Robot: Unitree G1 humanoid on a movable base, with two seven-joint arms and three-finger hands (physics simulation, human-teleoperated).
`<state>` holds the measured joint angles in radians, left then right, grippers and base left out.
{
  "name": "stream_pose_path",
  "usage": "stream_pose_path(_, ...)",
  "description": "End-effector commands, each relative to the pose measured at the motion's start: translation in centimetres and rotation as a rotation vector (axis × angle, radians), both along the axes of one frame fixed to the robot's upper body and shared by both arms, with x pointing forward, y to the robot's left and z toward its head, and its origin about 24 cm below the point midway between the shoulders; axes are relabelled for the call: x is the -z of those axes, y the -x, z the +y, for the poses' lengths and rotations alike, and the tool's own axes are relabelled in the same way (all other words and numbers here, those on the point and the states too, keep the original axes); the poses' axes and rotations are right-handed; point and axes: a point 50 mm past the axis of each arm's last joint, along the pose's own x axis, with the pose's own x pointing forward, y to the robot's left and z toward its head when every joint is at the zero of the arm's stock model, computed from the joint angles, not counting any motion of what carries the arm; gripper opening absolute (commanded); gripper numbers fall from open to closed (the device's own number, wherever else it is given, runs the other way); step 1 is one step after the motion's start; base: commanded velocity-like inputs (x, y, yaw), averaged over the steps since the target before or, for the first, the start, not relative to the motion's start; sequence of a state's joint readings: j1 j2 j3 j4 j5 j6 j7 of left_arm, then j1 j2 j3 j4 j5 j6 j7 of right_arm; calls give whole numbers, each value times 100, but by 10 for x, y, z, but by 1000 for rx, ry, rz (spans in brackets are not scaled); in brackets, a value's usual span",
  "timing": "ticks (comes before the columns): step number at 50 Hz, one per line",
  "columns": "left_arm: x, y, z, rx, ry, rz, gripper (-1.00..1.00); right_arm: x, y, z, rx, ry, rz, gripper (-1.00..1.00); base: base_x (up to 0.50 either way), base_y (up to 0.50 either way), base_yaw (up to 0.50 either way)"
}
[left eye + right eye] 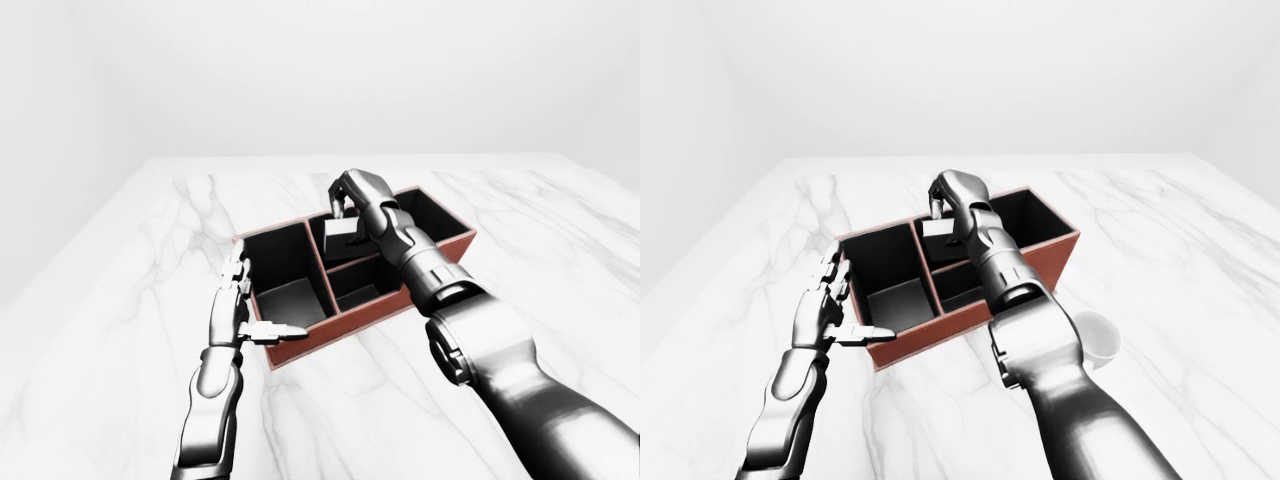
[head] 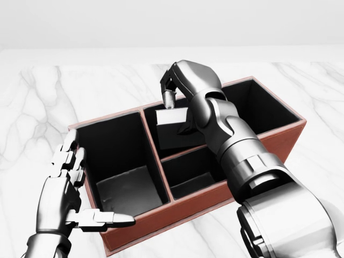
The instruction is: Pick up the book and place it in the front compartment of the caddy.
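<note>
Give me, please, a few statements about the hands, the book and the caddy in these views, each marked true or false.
1. The right hand holds the book above a middle compartment of the caddy. True.
2. The book lies flat on the marble table. False: it is upright in the right hand, partly inside the caddy.
3. The left hand is open at the caddy's left end. True.
4. The large left compartment in the head view already holds the book. False: nothing is inside it.
5. The caddy's outer walls are blue. False: they are reddish brown, with a dark interior.
</note>
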<state>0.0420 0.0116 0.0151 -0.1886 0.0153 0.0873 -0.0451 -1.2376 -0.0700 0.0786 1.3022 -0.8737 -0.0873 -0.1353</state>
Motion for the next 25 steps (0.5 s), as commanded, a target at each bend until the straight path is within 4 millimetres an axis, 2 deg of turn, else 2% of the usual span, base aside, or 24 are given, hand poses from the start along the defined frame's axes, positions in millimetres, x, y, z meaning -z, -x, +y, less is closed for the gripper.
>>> stream_pose_path(1,-2,0,0,2,-1,-9,99,-8,-1,0,10,-4,-49,-100,0,0,0)
stream_pose_path(25,2,-1,0,0,-6,7,99,-12,-1,3,7,-5,-70,-100,0,0,0)
